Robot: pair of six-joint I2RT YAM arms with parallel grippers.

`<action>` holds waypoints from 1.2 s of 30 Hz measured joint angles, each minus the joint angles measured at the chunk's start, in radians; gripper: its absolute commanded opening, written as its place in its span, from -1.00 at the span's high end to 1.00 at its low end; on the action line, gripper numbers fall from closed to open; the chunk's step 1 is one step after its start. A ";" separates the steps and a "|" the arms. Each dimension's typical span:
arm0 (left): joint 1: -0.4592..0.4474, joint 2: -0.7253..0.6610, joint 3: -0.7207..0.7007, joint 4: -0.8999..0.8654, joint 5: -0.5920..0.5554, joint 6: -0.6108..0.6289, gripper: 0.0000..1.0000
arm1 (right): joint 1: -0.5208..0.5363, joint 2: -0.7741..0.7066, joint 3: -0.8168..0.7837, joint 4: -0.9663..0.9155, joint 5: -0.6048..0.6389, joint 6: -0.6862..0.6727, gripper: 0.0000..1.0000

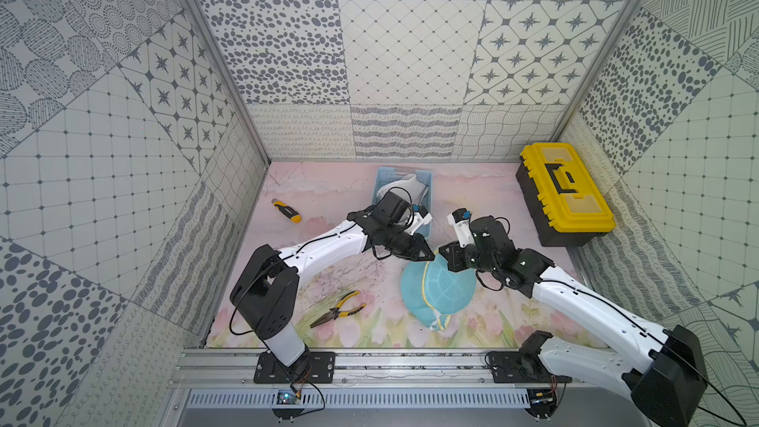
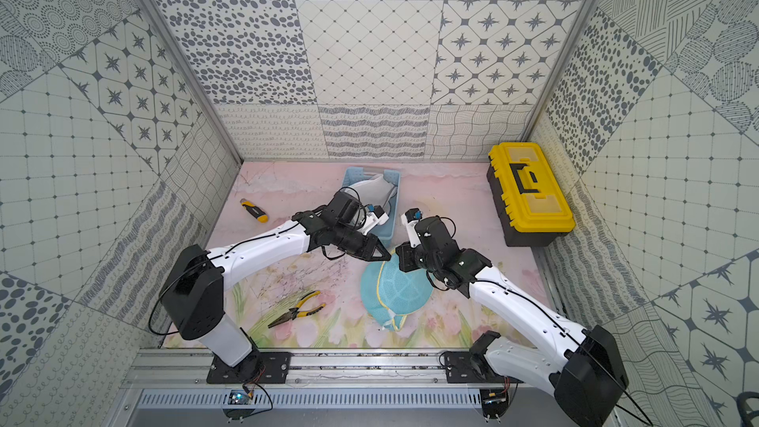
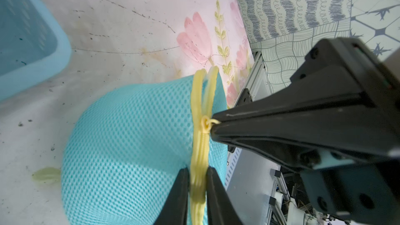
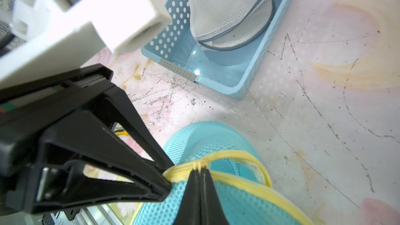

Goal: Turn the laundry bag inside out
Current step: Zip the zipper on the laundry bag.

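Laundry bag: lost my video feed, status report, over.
Left gripper clamped on yellow zipper band. Right gripper shut on zipper pull. Laundry bag partly unzipped, not inverted. Nothing obstructing.

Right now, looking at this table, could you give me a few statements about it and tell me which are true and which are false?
1. Both grippers meet at the laundry bag. True: the left gripper pinches its yellow zipper band, and the right gripper is shut on the zipper pull.
2. The toolbox stands open. False: its yellow lid is closed.
3. The pliers lie inside the blue basket. False: they lie on the table, nearer the front.
4. A white mesh bag sits in the basket. True.
5. The utility knife lies apart from the bag. True.
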 measured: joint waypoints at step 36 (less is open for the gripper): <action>-0.024 -0.240 -0.060 -0.131 -0.266 -0.015 1.00 | -0.082 -0.037 -0.047 -0.098 0.090 0.082 1.00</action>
